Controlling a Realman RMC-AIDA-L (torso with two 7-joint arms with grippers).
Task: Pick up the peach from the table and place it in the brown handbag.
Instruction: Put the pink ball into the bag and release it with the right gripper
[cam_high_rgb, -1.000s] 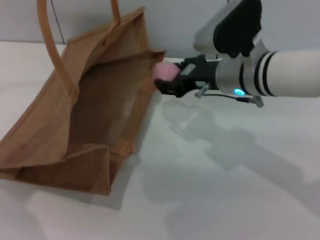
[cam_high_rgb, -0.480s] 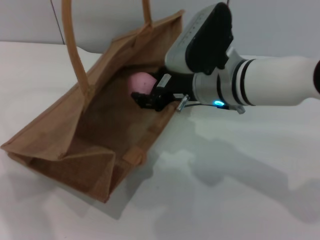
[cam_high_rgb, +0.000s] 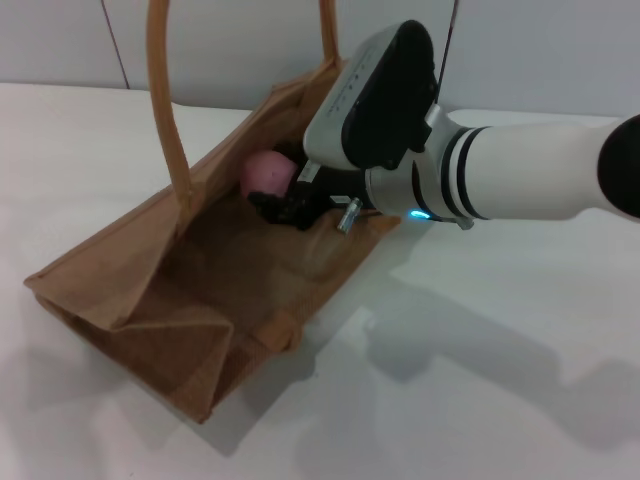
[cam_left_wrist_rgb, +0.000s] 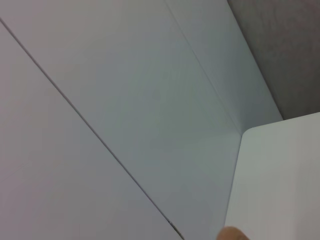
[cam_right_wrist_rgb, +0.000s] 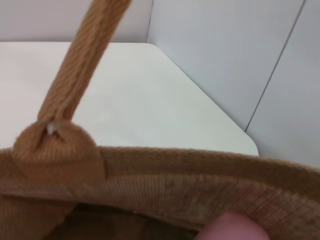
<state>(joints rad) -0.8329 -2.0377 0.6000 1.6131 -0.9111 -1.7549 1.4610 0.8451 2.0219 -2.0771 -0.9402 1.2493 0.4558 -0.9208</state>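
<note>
The brown handbag lies open on the white table, one long handle held up. My right gripper reaches over the bag's far rim into its mouth, shut on the pink peach, which hangs inside the bag above its floor. In the right wrist view the bag's woven rim and one handle fill the picture, and a sliver of the peach shows at the edge. The left gripper is out of view.
Grey wall panels run behind the table. The table's corner shows beyond the bag in the right wrist view. The left wrist view shows wall panels, a table corner and a bit of the brown handle.
The right gripper has carried the peach from outside the bag's rim over it and into the bag's mouth. The bag has shifted rightward in the head view.
</note>
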